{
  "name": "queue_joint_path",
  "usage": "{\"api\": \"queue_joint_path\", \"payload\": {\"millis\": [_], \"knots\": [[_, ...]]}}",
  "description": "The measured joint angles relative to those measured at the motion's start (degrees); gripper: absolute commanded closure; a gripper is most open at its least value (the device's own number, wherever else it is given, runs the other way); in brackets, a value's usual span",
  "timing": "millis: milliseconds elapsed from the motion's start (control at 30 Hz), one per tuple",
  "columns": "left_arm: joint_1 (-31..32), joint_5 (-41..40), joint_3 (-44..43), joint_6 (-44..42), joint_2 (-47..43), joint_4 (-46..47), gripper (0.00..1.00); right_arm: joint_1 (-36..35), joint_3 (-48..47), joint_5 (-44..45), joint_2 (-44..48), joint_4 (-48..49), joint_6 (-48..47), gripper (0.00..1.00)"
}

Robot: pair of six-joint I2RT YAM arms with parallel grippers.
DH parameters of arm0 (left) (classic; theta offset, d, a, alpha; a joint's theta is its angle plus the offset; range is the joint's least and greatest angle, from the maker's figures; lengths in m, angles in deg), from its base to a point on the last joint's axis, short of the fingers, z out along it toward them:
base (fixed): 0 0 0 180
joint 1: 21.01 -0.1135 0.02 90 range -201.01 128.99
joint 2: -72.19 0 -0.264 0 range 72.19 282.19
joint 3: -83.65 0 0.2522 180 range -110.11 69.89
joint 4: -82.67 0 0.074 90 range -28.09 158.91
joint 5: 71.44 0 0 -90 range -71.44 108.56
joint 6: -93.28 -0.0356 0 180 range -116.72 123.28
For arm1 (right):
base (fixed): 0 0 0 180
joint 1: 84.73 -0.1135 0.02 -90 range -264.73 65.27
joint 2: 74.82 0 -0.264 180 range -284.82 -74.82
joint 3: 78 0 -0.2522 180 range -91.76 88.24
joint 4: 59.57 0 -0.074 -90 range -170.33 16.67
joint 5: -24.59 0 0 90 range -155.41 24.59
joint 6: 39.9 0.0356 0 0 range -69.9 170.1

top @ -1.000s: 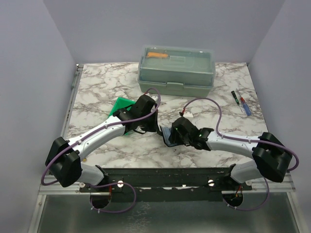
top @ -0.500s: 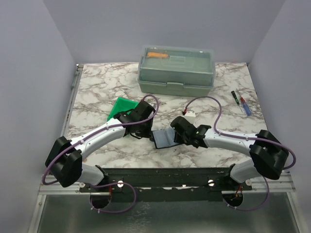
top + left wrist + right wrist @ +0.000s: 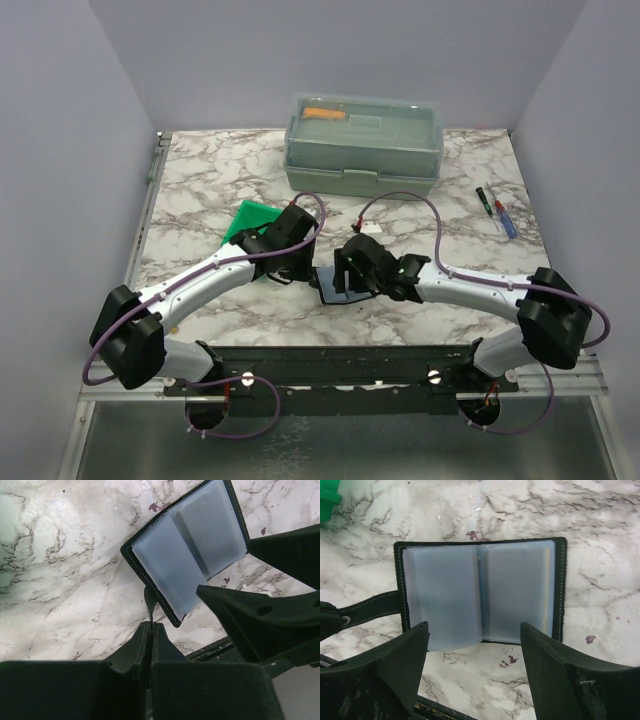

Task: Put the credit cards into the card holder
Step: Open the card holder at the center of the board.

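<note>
Holder (image 3: 480, 592) lies open flat on table (image 3: 600, 540) between arms, spine pointing away from the wide-open, empty right gripper (image 3: 474, 630) hovering directly over it, with left gripper (image 3: 150, 630) just leftward, pinched on its strap (image 3: 150, 602); no cards seen.

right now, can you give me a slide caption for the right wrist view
Open card holder flat on the marble table, pockets up, framed by the open right gripper, strap stretched left.
</note>
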Motion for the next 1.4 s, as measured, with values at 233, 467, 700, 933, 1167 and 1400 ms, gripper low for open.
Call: {"api": "queue_joint_path", "payload": {"millis": [233, 467, 700, 933, 1167, 1400], "knots": [[0.0, 0.0, 0.0, 0.0, 0.0, 0.0, 1.0, 0.0, -1.2, -4.1, -5.4, 3.8, -3.4, 0.2], [0.0, 0.0, 0.0, 0.0, -0.1, 0.0, 1.0, 0.0, -1.2, -6.1, -6.4, 5.7, -4.4, 0.16], [0.0, 0.0, 0.0, 0.0, -0.3, 0.0, 1.0, 0.0, -1.0, -7.2, -7.0, 7.0, -4.4, 0.18], [0.0, 0.0, 0.0, 0.0, -0.6, 0.0, 1.0, -0.2, -2.0, -5.4, -9.6, 5.7, -2.4, 0.28], [0.0, -0.3, 0.0, 0.0, -0.7, 0.0, 1.0, -0.4, -1.9, -4.7, -8.9, 5.7, -0.4, 0.43], [0.0, -1.2, 0.1, 0.0, -0.7, 0.0, 1.0, -0.3, -0.1, -3.4, -5.7, 5.7, 0.4, 0.43]]}}
